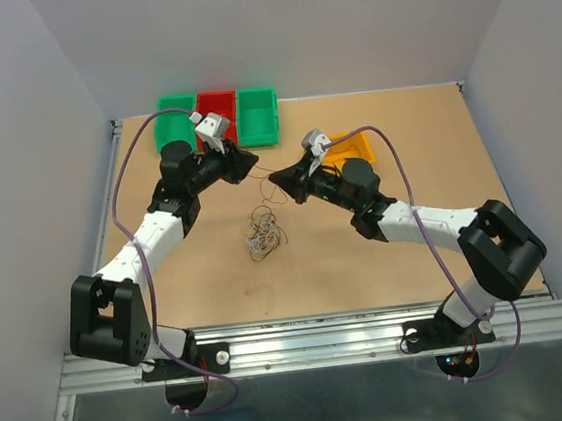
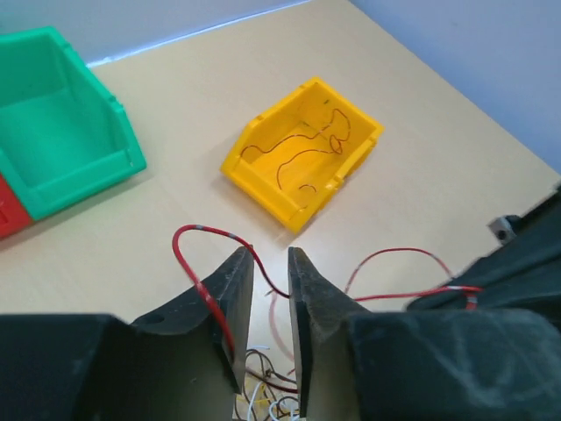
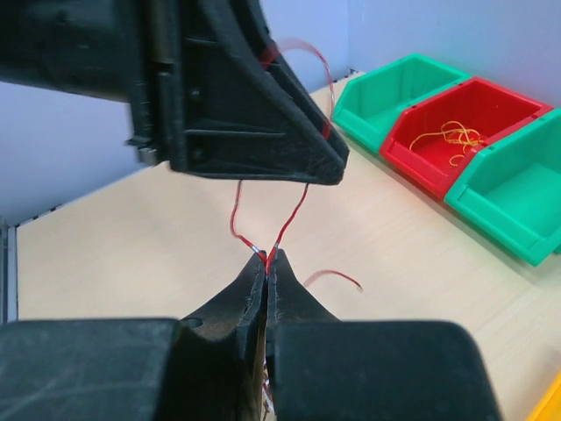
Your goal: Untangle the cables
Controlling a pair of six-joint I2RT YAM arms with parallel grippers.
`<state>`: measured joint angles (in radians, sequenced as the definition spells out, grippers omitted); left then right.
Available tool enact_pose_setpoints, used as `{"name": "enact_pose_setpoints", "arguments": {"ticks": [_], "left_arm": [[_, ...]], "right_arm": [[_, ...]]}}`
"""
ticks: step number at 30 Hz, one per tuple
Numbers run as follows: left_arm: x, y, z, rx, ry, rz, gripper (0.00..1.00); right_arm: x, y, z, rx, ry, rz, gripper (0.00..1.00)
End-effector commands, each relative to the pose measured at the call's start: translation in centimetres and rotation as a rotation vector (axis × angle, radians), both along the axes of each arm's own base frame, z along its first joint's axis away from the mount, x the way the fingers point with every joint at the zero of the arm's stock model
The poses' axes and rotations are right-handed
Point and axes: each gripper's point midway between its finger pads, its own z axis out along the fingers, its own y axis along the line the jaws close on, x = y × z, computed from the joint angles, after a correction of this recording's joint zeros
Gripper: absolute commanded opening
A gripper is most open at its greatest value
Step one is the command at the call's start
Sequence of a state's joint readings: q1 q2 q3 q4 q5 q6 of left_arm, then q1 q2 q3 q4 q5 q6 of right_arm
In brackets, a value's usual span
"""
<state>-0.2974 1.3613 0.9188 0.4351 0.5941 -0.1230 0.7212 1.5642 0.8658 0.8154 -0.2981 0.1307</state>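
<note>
Two arms are meeting at a red cable [image 3: 295, 210].
Right gripper [image 3: 266, 260] is pinching it; left gripper [image 2: 270, 256] is gaping slightly.

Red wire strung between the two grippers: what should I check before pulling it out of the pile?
1. Right gripper shut on red wire: ok.
2. Left gripper jaws parted: ok.
3. Wire clear of left fingers: not ok, it runs through the gap and drapes over one.
4. Wire free of the tangle on the table: cannot tell.
5. Yellow bin upright and open: ok.
</note>
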Motion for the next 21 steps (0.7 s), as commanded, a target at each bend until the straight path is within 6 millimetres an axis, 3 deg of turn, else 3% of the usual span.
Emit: {"name": "enact_pose_setpoints", "arguments": {"ticks": [1, 3, 5, 10, 14, 16, 17, 18, 21], "left_arm": [[2.0, 1.3, 2.5, -0.025, -0.088, 0.048, 0.41], [2.2, 1.4, 2.4, -0.022, -0.089, 0.054, 0.57], [2.4, 1.5, 2.1, -0.015, -0.088, 0.061, 0.63], [2.2, 0.7, 1.1, -0.015, -0.06, 0.009, 0.61], [2.3, 0.0, 0.0, -0.005, -0.038, -0.007, 0.47], [2.5, -0.3, -0.8, 0.006, -0.025, -0.011, 0.28], [2.6, -0.6, -1.2, 0.011, -0.018, -0.011, 0.09], [2.6, -1.0, -1.5, 0.022, -0.02, -0.014, 0.04], [2.8, -1.7, -2.9, 0.045, 0.0, -0.017, 0.02]], "right_arm": [[-1.9, -0.4, 3.1, 0.052, -0.111, 0.049, 0.01], [-2.2, -0.6, 3.4, 0.052, -0.122, 0.057, 0.01], [-2.5, -0.8, 3.6, 0.056, -0.129, 0.054, 0.01], [-2.3, -1.4, 4.4, 0.078, -0.137, 0.024, 0.01], [-2.1, -2.2, 5.7, 0.136, -0.159, -0.027, 0.01], [-1.8, -2.8, 6.8, 0.181, -0.173, -0.059, 0.01], [-1.8, -3.0, 7.0, 0.191, -0.173, -0.067, 0.01], [-1.6, -3.3, 7.5, 0.211, -0.183, -0.086, 0.01], [-1.4, -4.3, 8.6, 0.254, -0.196, -0.137, 0.0]]}}
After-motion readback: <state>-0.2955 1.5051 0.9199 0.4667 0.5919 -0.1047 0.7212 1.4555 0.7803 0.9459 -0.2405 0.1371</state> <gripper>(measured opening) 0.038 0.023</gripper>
